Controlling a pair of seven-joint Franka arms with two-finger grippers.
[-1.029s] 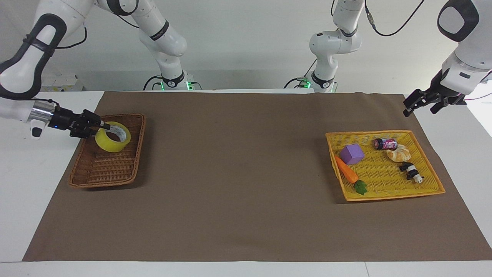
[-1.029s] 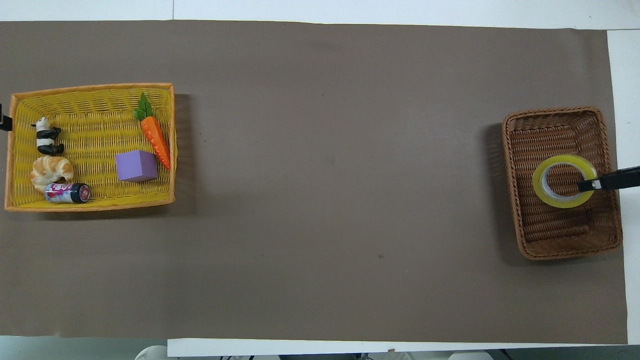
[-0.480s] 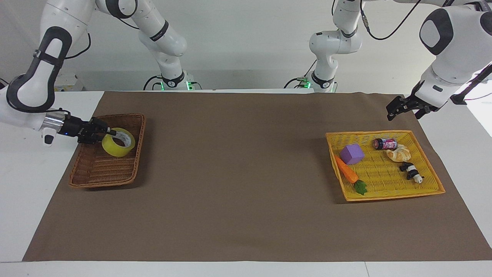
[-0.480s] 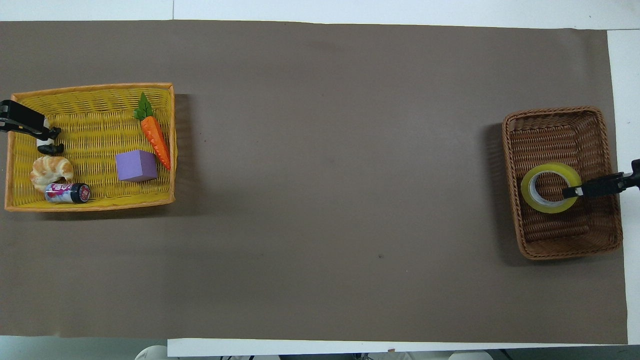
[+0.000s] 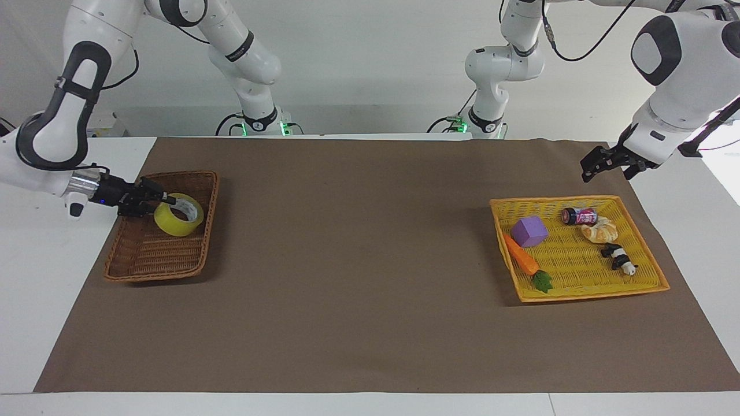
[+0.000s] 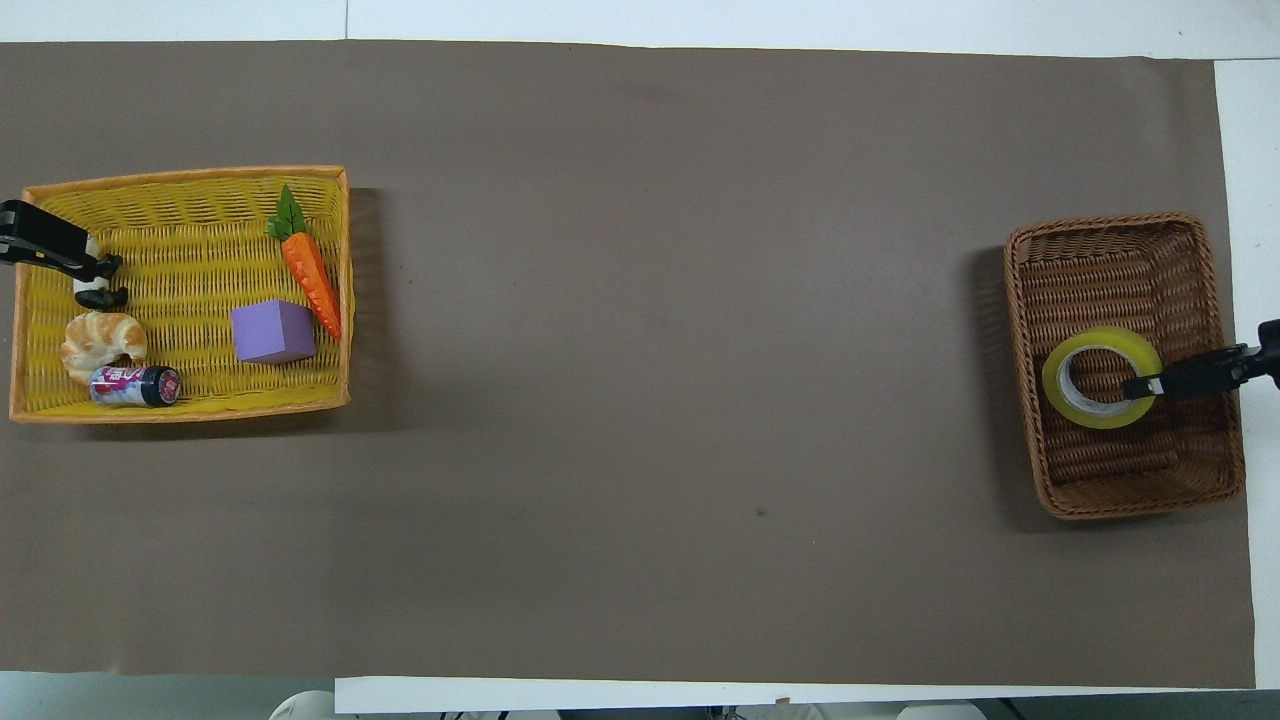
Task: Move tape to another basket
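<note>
The tape [image 5: 178, 214] is tilted in the brown basket [image 5: 147, 263], hole upward. The right tool [image 5: 167, 200] sits at its rim; its grip cannot be told. The left tool [image 5: 591, 168] hangs spread wide above the yellow basket [image 5: 647, 284].

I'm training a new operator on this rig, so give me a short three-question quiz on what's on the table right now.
1. Multiple choice: the tape is A) in the brown wicker basket, B) held up in the air, C) on the floor.
2. True or false: a purple cube sits in the yellow basket.
3. Short answer: which arm's gripper is at the tape?
Key: 1 A; 2 true; 3 the right gripper. The left gripper waits, open, in the air by the yellow basket.
</note>
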